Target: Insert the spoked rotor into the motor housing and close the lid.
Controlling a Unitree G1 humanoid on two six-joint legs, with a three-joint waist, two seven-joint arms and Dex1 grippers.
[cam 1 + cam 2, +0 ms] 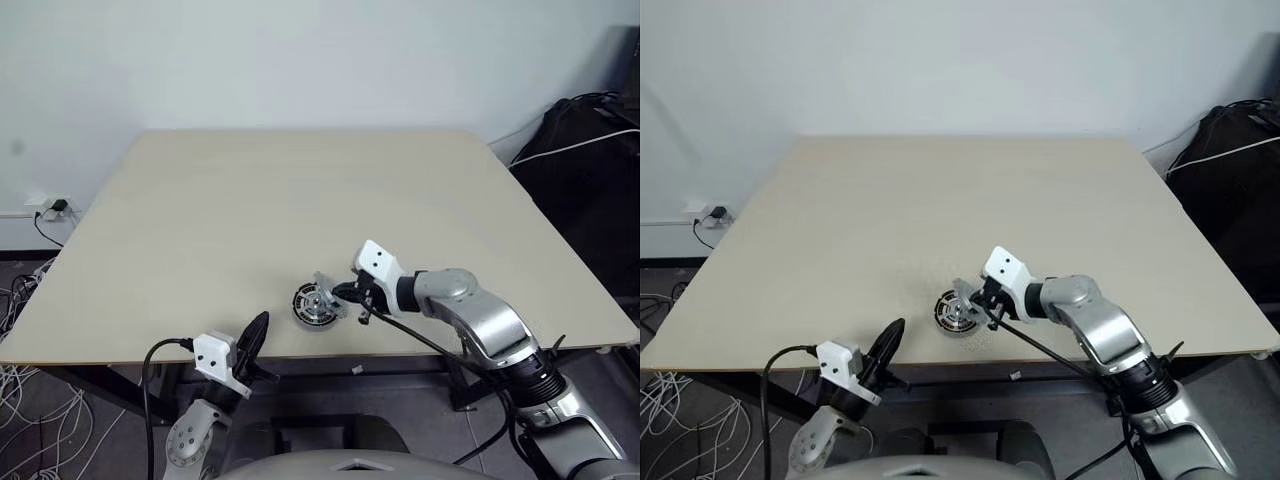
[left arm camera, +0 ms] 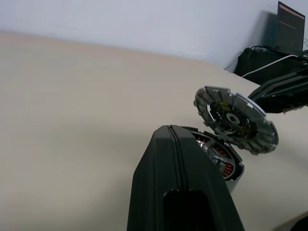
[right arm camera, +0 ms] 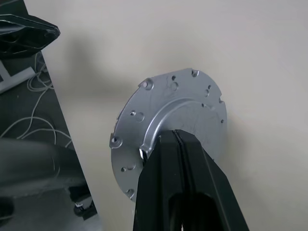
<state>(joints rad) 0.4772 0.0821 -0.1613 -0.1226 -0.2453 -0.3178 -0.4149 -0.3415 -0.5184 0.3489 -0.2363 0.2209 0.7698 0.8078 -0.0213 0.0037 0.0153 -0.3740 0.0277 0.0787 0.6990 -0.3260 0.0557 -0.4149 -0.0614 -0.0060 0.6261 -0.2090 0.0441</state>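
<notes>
Near table (image 1: pixel 200 220) front edge: motor housing (image 1: pixel 316 306) holds rotor | right claw (image 1: pixel 352 293) clamped on tilted lid (image 2: pixel 236 119) | left claw (image 1: pixel 256 338) together, empty

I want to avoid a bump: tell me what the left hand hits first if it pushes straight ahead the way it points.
Most likely the motor housing: in the left wrist view it sits just past the left hand, with the lid tilted above it in the right hand. Depth is unclear.
</notes>
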